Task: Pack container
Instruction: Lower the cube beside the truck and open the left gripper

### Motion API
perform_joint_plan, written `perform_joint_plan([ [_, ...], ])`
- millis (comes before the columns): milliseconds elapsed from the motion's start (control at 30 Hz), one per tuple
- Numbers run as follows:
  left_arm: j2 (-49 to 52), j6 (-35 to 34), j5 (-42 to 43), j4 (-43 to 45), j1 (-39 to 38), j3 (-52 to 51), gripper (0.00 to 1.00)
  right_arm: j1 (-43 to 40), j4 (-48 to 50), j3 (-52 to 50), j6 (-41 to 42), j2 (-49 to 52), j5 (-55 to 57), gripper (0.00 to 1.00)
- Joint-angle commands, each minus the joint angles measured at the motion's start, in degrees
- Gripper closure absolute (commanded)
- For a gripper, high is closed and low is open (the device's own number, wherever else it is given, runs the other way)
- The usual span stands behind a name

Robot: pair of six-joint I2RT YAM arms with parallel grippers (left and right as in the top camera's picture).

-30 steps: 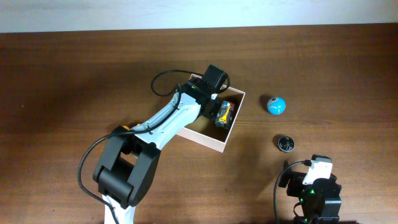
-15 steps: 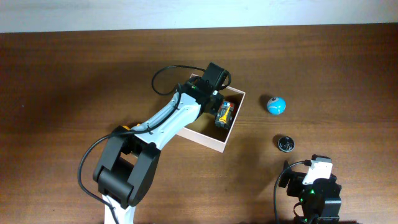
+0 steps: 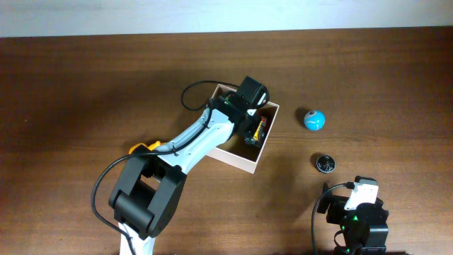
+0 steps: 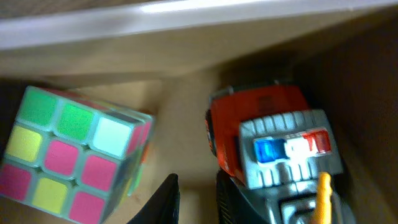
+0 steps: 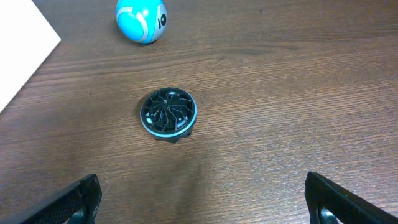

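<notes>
The container point(image 3: 239, 162), a square shallow cardboard box with white walls and tan inside, sits mid-table. My left gripper point(image 3: 248, 127) reaches down into it. In the left wrist view its jaws point(image 4: 198, 186) stand almost together with a narrow empty gap, well above the box floor point(image 4: 180, 118). A colour cube point(image 4: 74, 149) lies to their left. An orange and grey toy truck point(image 4: 280, 137) lies to their right, against the right finger, and shows from overhead point(image 3: 256, 131). My right gripper point(image 5: 202, 199) is open and empty, low over the table near the front edge point(image 3: 361, 195).
A blue ball point(image 3: 314, 119) lies right of the box, also in the right wrist view point(image 5: 140, 20). A black round disc point(image 3: 325, 163) lies nearer my right gripper point(image 5: 168, 114). The box's white corner point(image 5: 18, 50) shows at the right wrist view's left.
My left arm has shifted slightly right, over the toy truck. The right arm, the ball and the disc have not moved.
</notes>
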Motion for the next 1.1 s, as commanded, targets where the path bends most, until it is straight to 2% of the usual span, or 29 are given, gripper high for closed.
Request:
perform_joint_plan([
  [0,0.2,-0.5,-3.0,1.1,0.1,-0.4,0.75,-0.4,0.0,-0.5,0.2,-0.5,-0.1,0.01],
  [133,0.3,-0.5,-5.7,1.5,0.3,-0.4,0.74,-0.4,0.0,-0.5,0.2,-0.5,-0.1,0.01],
  [333,0.9,-0.5,-0.2,0.6,0.3,-0.4,0.75,-0.4,0.0,-0.5,0.2,-0.5,-0.1,0.01],
  [667,3.5,-0.5,-0.7,1.1,0.7,-0.4,0.75,-0.4,0.0,-0.5,0.2,-0.5,-0.1,0.01],
  [900,6.2,2.9,-0.8,4.4,0.7,-0.4,0.76,-0.4,0.0,-0.5,0.2,-0.5,-0.1,0.01],
  [1067,6.2,2.9,-4.8,7.8,0.7,-0.4,0.75,-0.4,0.0,-0.5,0.2,-0.5,-0.1,0.01],
])
